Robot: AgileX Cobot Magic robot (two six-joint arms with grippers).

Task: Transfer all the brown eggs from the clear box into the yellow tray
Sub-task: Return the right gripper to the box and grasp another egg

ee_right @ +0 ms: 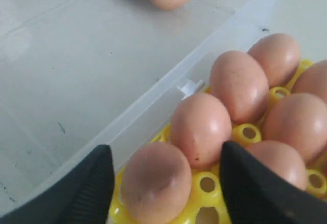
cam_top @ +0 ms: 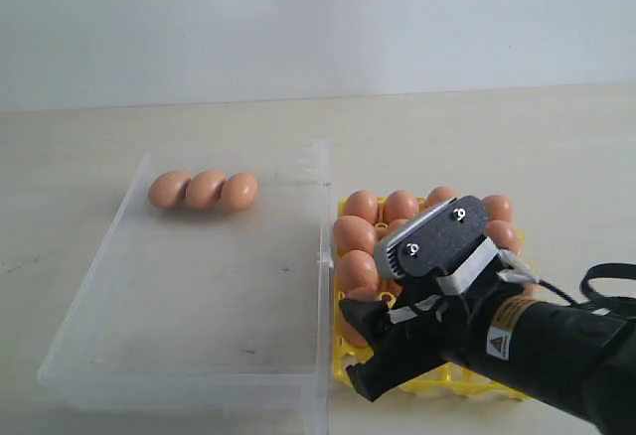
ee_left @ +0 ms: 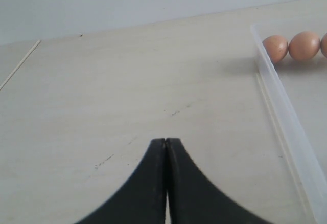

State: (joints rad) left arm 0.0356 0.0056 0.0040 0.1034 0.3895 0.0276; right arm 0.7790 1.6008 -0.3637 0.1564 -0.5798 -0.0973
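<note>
Straddling one brown egg (ee_right: 156, 183), the right hand (ee_right: 164, 155) stands with its two black fingers (ee_right: 92, 183) apart, one on either side of the egg. A narrow gap shows on each side, so neither finger is seen pressing on the shell. That egg sits in an edge cup of the yellow tray (cam_top: 447, 383), in the row next to the clear box (cam_top: 320, 217) and at the near end of the eggs in that row in the exterior view.

Further brown eggs (ee_right: 240, 83) fill the cups beside and beyond it, packed close together. The right arm covers part of the tray in the exterior view, so the count of eggs in it cannot be told.

The tray lies just beside the right-hand long wall of the clear box. Inside the box, three brown eggs (cam_top: 205, 190) lie in a touching row near the far left corner; the remaining floor of the box shows only scuffs.

The left hand (ee_left: 166, 142) has its fingers pressed together with nothing between them. It is over the bare counter (cam_top: 477, 127), outside the left wall of the box and well apart from the tray.
</note>
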